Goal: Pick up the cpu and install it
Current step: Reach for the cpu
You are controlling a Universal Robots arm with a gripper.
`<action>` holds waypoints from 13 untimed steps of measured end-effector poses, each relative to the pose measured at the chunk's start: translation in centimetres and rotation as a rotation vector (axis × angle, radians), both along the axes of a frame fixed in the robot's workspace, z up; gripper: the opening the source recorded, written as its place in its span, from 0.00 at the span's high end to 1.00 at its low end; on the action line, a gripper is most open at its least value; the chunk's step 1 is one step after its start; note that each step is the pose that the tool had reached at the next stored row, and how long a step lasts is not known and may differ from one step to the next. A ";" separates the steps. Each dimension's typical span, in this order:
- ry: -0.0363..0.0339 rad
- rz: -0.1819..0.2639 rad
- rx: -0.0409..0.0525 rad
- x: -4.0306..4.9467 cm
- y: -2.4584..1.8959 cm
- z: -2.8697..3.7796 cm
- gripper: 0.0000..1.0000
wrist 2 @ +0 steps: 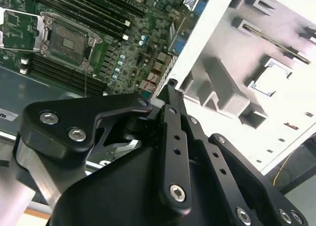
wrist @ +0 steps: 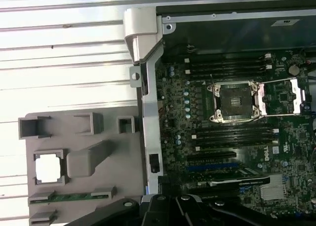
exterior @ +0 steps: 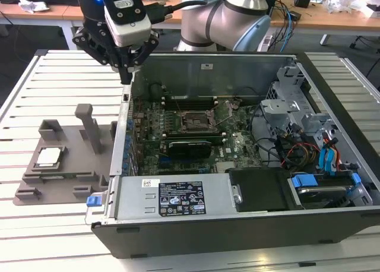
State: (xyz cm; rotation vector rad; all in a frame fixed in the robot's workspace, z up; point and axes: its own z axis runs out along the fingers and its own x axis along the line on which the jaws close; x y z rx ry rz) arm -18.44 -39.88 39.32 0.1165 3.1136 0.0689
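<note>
End effector (exterior: 126, 79), pressed together and empty, above case (exterior: 120, 135) wall; cpu (exterior: 50, 156) in tray (exterior: 65, 180) beside case; pick probably wants square, edge-only contact.

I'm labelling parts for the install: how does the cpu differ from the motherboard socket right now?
The cpu has a shiny silver top; the socket is dark within a metal frame. The cpu lies in the grey tray outside the computer case, at the exterior view's left; the socket sits on the motherboard inside it. Both are square and lie flat.
</note>
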 end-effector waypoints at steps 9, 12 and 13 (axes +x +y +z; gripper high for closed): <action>0.0000 0.000 0.0000 -2.65 0.00 -0.01 0.89; 0.0001 0.000 0.0000 -3.78 0.00 0.00 0.89; 0.0000 0.000 0.0000 -3.93 0.00 0.00 0.89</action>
